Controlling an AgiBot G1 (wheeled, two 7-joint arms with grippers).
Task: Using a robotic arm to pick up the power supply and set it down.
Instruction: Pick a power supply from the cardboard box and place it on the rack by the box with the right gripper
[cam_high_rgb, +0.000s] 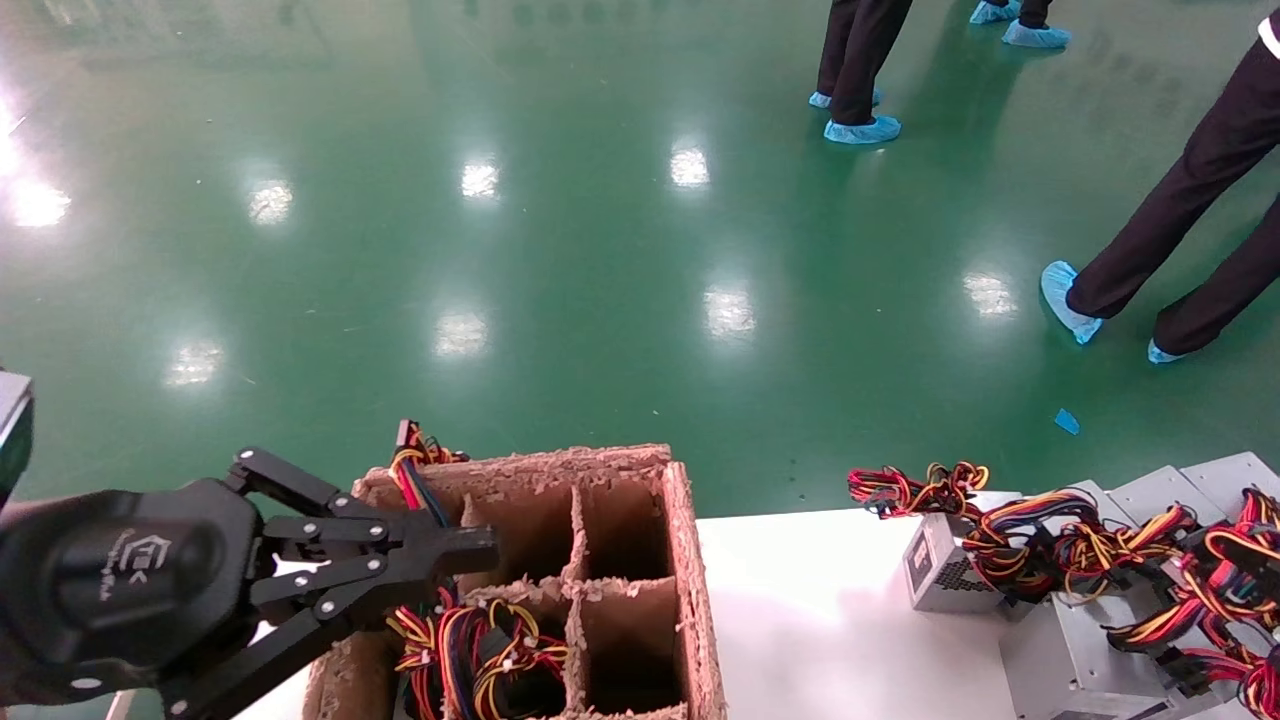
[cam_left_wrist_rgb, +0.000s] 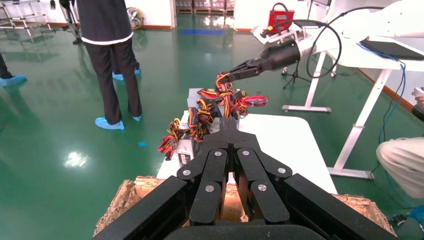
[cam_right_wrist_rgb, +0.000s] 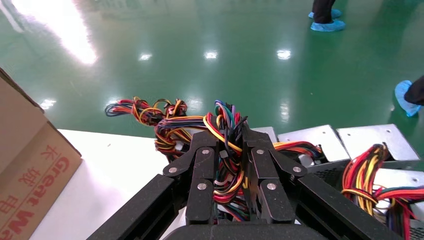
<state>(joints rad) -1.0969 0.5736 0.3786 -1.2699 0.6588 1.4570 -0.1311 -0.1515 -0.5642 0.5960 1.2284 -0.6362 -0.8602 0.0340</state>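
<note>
Closest to the robot, the left gripper (cam_high_rgb: 480, 548) hangs over the brown divided cardboard box (cam_high_rgb: 690, 560) at the bench's left end, its fingers pressed together on nothing, with cable bundles (cam_high_rgb: 480, 650) from stored units showing in the compartments below it. Across the bare white bench (cam_high_rgb: 800, 620), at the right end, the right gripper (cam_right_wrist_rgb: 231, 137) is down among the heap of grey power supplies; its fingers are drawn in narrow around a bunch of coloured wires (cam_right_wrist_rgb: 225, 175), so it holds a wire bundle rather than a metal case. The nearest power supply (cam_high_rgb: 945, 570) lies near the far edge, perforated face toward the box, its long axis running roughly along the bench, its wires trailing across the far edge. The left arm is plainly the nearer one. Beyond lies green floor (cam_high_rgb: 560, 230) and people in blue shoe covers (cam_high_rgb: 862, 129).
</note>
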